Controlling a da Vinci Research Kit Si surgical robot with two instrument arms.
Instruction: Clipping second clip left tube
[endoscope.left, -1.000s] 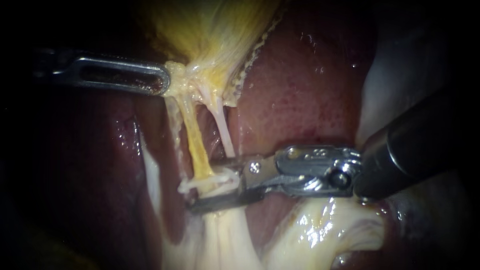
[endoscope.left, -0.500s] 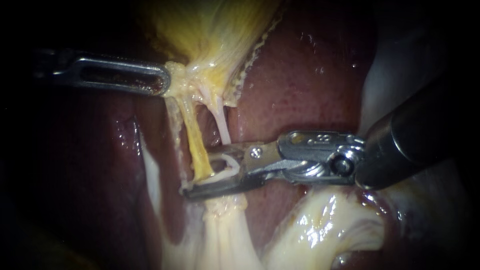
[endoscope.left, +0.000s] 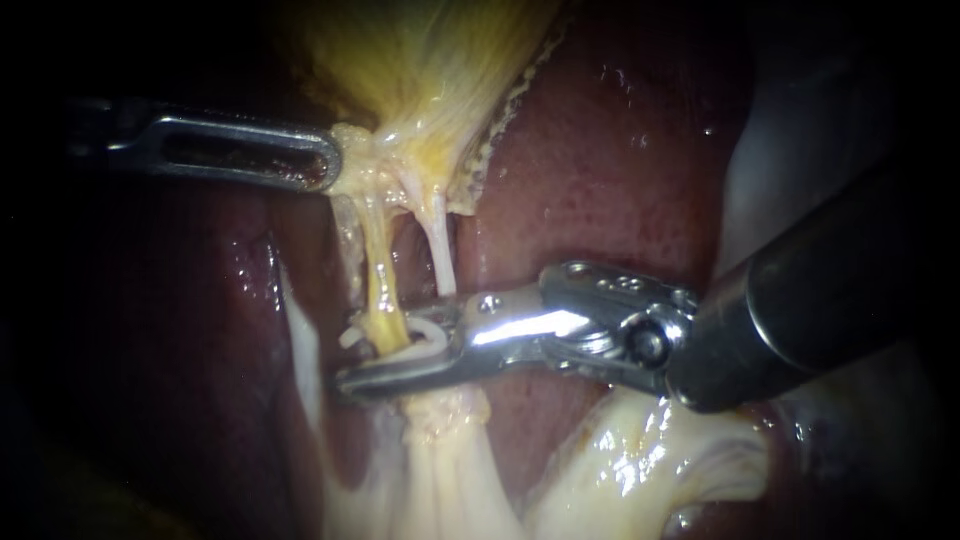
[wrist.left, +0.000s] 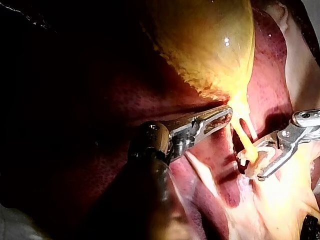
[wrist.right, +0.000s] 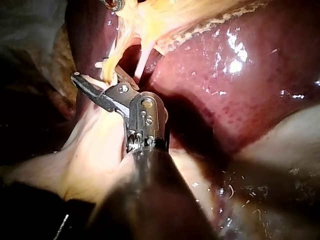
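Dark red, wet liver (endoscope.left: 600, 180) is filling the background, w/ the yellow gallbladder (endoscope.left: 420, 70) hanging down from the top centre of the endoscope view. The left tool (endoscope.left: 325, 165) is coming in from the left. Its slotted jaws are lying closed and pinching the tissue at the gallbladder's narrow lower end. Two tubes are running down from that pinched spot, side by side but apart: the left tube (endoscope.left: 382, 280), yellow, and a paler, thinner tube (endoscope.left: 438, 262) just to its right. The right tool (endoscope.left: 380, 355) is reaching in from the right, w/ a dark shaft and shiny metal head, and is crossing in front of the paler tube's lower end. Its jaws are standing partly apart and gripping a white clip (endoscope.left: 425, 335) btwn them. The clip is curving around the left tube low down, near where the tube is meeting pale fatty tissue (endoscope.left: 450, 470). The left wrist view is showing the same: clip cupped in the V of the jaws, yellow tube passing through it. Can't tell whether the clip is fully closed on the tube.
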